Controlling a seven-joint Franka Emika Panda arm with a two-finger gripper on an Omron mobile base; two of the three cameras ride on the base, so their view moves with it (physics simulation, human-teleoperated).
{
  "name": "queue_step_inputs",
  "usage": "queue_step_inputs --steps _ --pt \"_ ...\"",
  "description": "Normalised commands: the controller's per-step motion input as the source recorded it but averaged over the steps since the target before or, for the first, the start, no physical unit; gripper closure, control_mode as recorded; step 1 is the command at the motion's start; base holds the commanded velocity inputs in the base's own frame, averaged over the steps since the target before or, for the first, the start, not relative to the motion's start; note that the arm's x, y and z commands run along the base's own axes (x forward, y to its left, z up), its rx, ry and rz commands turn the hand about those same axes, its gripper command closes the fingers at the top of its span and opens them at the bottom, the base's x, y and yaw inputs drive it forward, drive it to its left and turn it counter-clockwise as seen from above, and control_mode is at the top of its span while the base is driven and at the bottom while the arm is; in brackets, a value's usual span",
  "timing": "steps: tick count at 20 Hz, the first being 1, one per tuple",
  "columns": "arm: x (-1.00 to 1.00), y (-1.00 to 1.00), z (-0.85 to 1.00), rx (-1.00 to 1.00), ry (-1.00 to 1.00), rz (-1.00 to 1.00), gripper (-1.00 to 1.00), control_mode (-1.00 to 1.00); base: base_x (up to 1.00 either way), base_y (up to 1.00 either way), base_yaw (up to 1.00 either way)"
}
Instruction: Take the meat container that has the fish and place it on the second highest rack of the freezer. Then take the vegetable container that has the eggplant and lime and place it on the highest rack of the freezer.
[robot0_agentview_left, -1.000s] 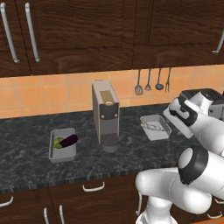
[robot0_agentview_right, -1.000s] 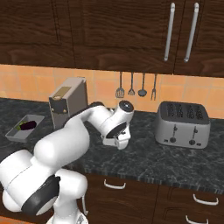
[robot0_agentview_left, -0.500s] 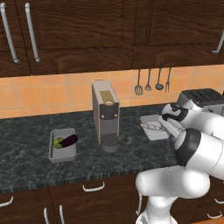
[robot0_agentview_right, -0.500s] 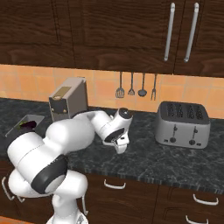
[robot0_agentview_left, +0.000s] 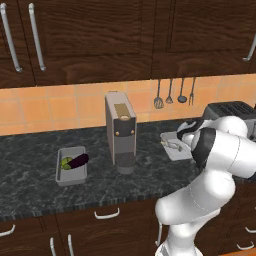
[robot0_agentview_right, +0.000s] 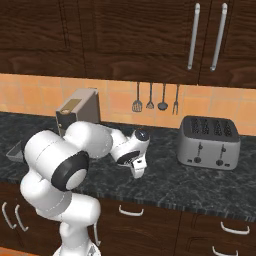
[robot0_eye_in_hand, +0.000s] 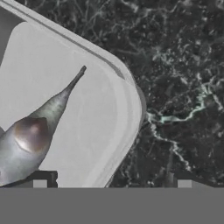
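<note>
the dark speckled counter (robot0_agentview_left: 30, 165) carried a coffee machine (robot0_agentview_left: 120, 131) at its middle, a toaster (robot0_agentview_right: 208, 142) off to one side, and two grey trays: the vegetable container (robot0_agentview_left: 71, 166) with the eggplant (robot0_agentview_left: 78, 160) and lime (robot0_agentview_left: 65, 163), well apart from the meat container (robot0_eye_in_hand: 87, 109) holding the fish (robot0_eye_in_hand: 35, 131). the claw (robot0_agentview_right: 138, 170) hung low over the meat container's edge, spread wide and gripping nothing. to do it well, i'd judge it should straddle the tray's rim squarely, one tip inside clear of the fish, before pinching.
</note>
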Motion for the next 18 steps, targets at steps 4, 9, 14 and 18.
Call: queue_step_inputs --steps 4,9,14,18 --pt "0.13 0.0 -0.24 0.0 0.08 0.0 -1.0 -1.0 0.0 0.0 0.0" --pt "0.05 0.01 -0.17 0.0 0.06 0.0 1.0 -1.0 0.0 0.0 0.0" --pt "0.0 0.01 0.0 0.0 0.01 0.0 1.0 -1.0 0.0 0.0 0.0" --pt "-0.04 0.01 0.06 0.0 0.0 0.0 1.0 -1.0 0.0 0.0 0.0"
